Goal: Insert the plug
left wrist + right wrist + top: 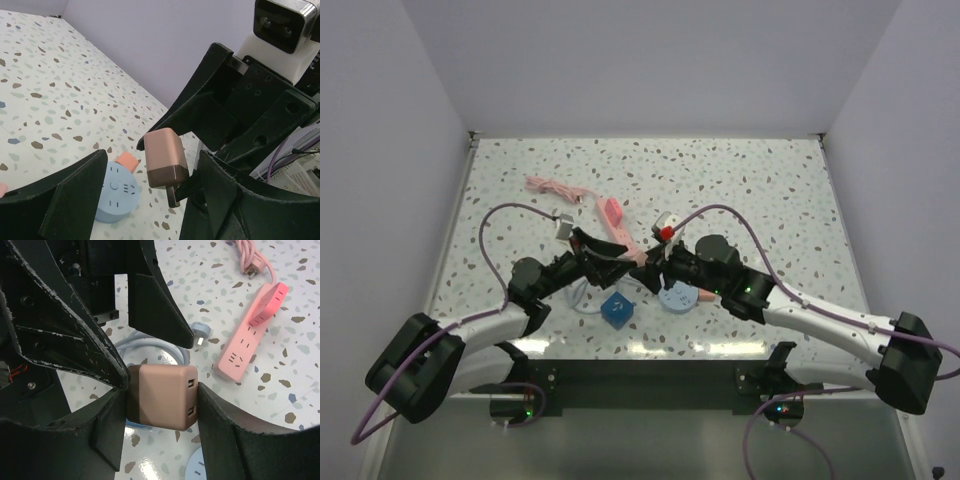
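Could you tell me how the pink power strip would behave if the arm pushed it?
The strip looks rigid and flat, so it would probably slide rather than tip. Its cord looks floppy and would likely trail. The glossy table may help.

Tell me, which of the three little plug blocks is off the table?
The brown block, clamped in the right gripper; the blue cube and pale-blue round one lie on the table.

Far table (740,180): bare speckled top, plenty of room to pass.
Middle: left gripper (150,175) and right gripper (162,400) tip to tip, no way between them.
Right jaws: filled by the brown plug (162,390).
Back left: pink power strip (612,218) and cord (552,186) lie across.
Near strip: blue cube (617,309), blue disc (677,297), pale cable (582,300) crowd it.
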